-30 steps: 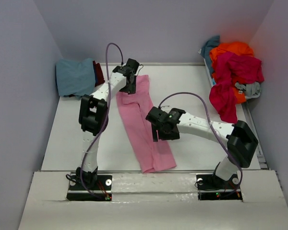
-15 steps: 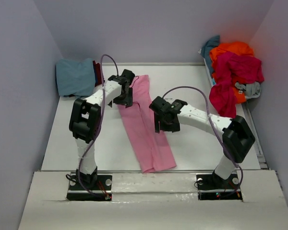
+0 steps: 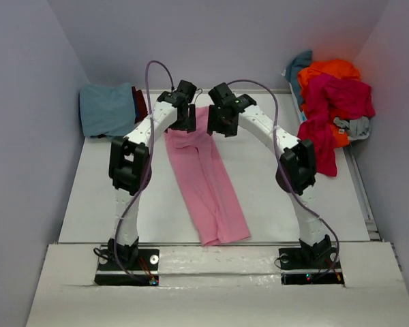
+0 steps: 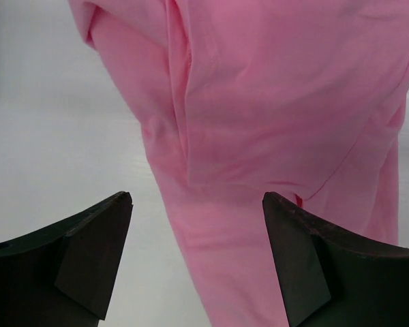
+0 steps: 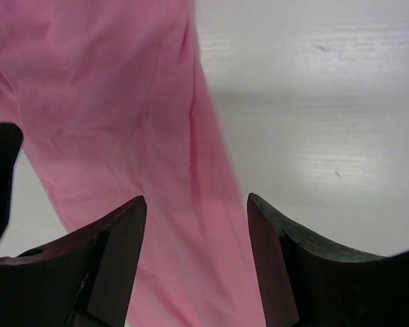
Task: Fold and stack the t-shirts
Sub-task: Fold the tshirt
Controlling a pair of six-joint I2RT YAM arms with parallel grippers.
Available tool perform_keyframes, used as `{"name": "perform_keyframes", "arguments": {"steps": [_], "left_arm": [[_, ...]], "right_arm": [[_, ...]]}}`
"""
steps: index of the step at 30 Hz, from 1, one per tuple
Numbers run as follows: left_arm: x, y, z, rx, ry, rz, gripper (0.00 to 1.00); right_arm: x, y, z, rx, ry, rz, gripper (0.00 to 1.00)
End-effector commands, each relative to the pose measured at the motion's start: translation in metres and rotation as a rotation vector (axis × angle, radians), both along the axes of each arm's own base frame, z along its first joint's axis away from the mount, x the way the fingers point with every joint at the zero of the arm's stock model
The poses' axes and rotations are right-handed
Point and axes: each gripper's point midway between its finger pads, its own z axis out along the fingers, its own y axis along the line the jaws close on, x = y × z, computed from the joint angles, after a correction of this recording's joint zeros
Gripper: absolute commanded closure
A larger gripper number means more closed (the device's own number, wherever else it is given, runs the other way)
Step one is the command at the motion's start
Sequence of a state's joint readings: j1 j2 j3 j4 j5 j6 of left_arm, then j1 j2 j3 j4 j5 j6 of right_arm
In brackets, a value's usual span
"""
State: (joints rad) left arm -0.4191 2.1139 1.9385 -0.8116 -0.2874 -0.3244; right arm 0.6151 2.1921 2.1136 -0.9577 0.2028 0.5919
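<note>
R arm (image 3: 259,126) now up at far end beside L arm (image 3: 155,120). L jaws wide open, R jaws open, both empty over pink trousers (image 3: 208,177), lying lengthwise mid-desk (image 3: 95,204). Soft, limp, light cloth; pinch far corners.

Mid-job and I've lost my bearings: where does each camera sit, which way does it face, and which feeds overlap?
Top external: fixed above and behind the arm bases, looking down and forward over the white table; both arms, left gripper and right gripper show.
Left wrist: on the left wrist, looking down past its two open dark fingers at the long light pink cloth trousers.
Right wrist: on the right wrist, looking down past its own fingers at those trousers' edge and bare table.
Shared: all three show the pink trousers.
</note>
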Motion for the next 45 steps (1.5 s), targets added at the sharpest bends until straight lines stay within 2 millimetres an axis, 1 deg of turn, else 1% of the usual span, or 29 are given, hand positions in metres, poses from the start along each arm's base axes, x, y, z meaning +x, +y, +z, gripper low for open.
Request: {"name": "perform_keyframes", "arguments": {"steps": [1,2,4,5,7,8,9,11,12,13,14,15,17,19,21,22,26,29,31,32,33,34,36,38,40,42,43,44,45], "left_arm": [[0.005,-0.004,-0.016,-0.047,0.066,0.013,0.10],[0.011,-0.005,-0.022,-0.078,0.080,0.021,0.10],[0.016,-0.005,-0.027,-0.095,0.085,0.025,0.10],[0.021,-0.007,-0.033,-0.116,0.099,0.025,0.10],[0.025,-0.008,-0.035,-0.144,0.110,0.028,0.10],[0.031,-0.006,-0.035,-0.166,0.105,0.042,0.10],[0.032,-0.008,-0.034,-0.180,0.100,0.044,0.10],[0.039,0.000,-0.035,-0.204,0.092,0.068,0.10],[0.039,0.002,-0.036,-0.220,0.099,0.077,0.10],[0.042,0.011,-0.037,-0.227,0.102,0.097,0.10],[0.040,0.013,-0.039,-0.218,0.106,0.104,0.10],[0.042,0.021,-0.034,-0.212,0.096,0.118,0.10],[0.043,0.029,-0.028,-0.197,0.073,0.127,0.10],[0.040,0.032,-0.027,-0.209,0.078,0.128,0.10],[0.038,0.033,-0.035,-0.200,0.105,0.128,0.10],[0.037,0.034,-0.037,-0.190,0.114,0.132,0.10],[0.028,0.034,-0.050,-0.193,0.151,0.138,0.10],[0.025,0.028,-0.053,-0.229,0.157,0.132,0.10],[0.023,0.029,-0.059,-0.248,0.175,0.142,0.10],[0.019,0.022,-0.063,-0.284,0.195,0.128,0.10],[0.018,0.021,-0.064,-0.293,0.198,0.126,0.10],[0.018,0.019,-0.064,-0.302,0.196,0.126,0.10],[0.015,0.017,-0.067,-0.314,0.207,0.124,0.10],[0.017,0.024,-0.067,-0.307,0.200,0.140,0.10],[0.019,0.031,-0.061,-0.298,0.183,0.150,0.10],[0.021,0.039,-0.061,-0.305,0.179,0.165,0.10],[0.021,0.039,-0.061,-0.304,0.184,0.163,0.10],[0.022,0.044,-0.062,-0.302,0.183,0.170,0.10],[0.020,0.043,-0.065,-0.305,0.193,0.167,0.10]], "right_arm": [[0.028,-0.005,-0.014,0.049,0.066,0.036,0.35],[0.030,-0.002,-0.018,0.080,0.086,0.046,0.39],[0.037,-0.002,-0.026,0.110,0.103,0.050,0.40],[0.040,0.002,-0.030,0.149,0.115,0.063,0.43],[0.043,0.007,-0.032,0.160,0.115,0.080,0.47],[0.050,0.007,-0.030,0.175,0.111,0.083,0.50],[0.053,0.009,-0.028,0.177,0.103,0.095,0.50],[0.056,0.014,-0.024,0.195,0.099,0.111,0.50],[0.064,0.014,-0.014,0.216,0.074,0.110,0.50],[0.065,0.016,-0.019,0.221,0.079,0.117,0.50],[0.065,0.019,-0.018,0.234,0.079,0.127,0.49],[0.064,0.019,-0.019,0.231,0.080,0.136,0.49],[0.063,0.021,-0.021,0.241,0.085,0.153,0.48],[0.059,0.023,-0.031,0.246,0.110,0.165,0.47],[0.053,0.030,-0.040,0.276,0.147,0.192,0.46],[0.049,0.038,-0.042,0.318,0.171,0.221,0.46],[0.034,0.052,-0.053,0.410,0.233,0.278,0.51],[0.030,0.062,-0.050,0.469,0.235,0.325,0.51],[0.030,0.067,-0.048,0.498,0.231,0.345,0.51],[0.034,0.070,-0.040,0.509,0.213,0.354,0.51],[0.034,0.070,-0.039,0.510,0.212,0.357,0.50],[0.034,0.070,-0.046,0.505,0.227,0.352,0.50],[0.036,0.070,-0.047,0.495,0.218,0.356,0.49],[0.036,0.068,-0.046,0.484,0.211,0.363,0.48],[0.036,0.065,-0.045,0.468,0.200,0.367,0.47],[0.041,0.057,-0.044,0.418,0.171,0.338,0.46],[0.043,0.053,-0.045,0.399,0.162,0.325,0.46],[0.050,0.040,-0.051,0.356,0.156,0.277,0.45],[0.050,0.038,-0.053,0.346,0.158,0.264,0.45]]}}
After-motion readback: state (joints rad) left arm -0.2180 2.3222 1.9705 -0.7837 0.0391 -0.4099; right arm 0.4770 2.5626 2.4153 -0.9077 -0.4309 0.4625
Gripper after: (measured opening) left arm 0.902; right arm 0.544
